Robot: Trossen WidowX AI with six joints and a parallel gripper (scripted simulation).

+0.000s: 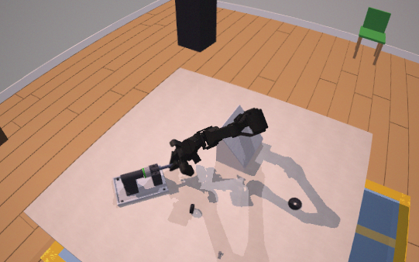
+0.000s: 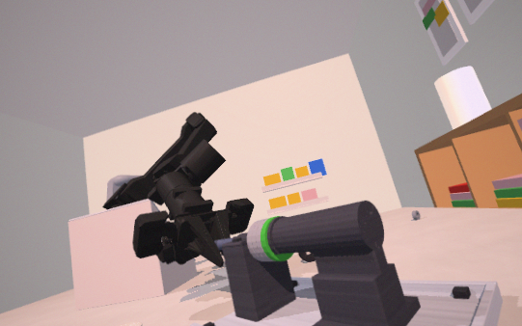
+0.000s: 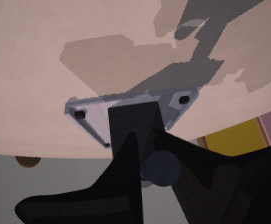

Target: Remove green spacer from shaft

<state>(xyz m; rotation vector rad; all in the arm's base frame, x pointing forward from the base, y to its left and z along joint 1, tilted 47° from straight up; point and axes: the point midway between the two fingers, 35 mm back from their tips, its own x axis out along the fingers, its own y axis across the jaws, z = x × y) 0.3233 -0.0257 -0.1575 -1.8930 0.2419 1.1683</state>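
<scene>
Gripping the thin shaft (image 2: 225, 242) end, the fingers (image 2: 208, 251) are closed on it just left of the small support block (image 2: 256, 285). Green spacer (image 2: 266, 239) sits on the shaft beside the big housing (image 2: 328, 230), above the base plate (image 1: 121, 195) on the surface (image 1: 306, 155).

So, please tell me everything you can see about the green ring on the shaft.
The green ring is a thin, bright green band with a smooth, plastic look. It sits on the shaft, upright on its edge, pressed against the end of the big dark cylinder. A pale grey ring touches its other side, and the small dark support stands just beyond that. It hangs above the grey base plate, not on the table. The gripper, shut on the shaft's thin end, does not touch it.
</scene>
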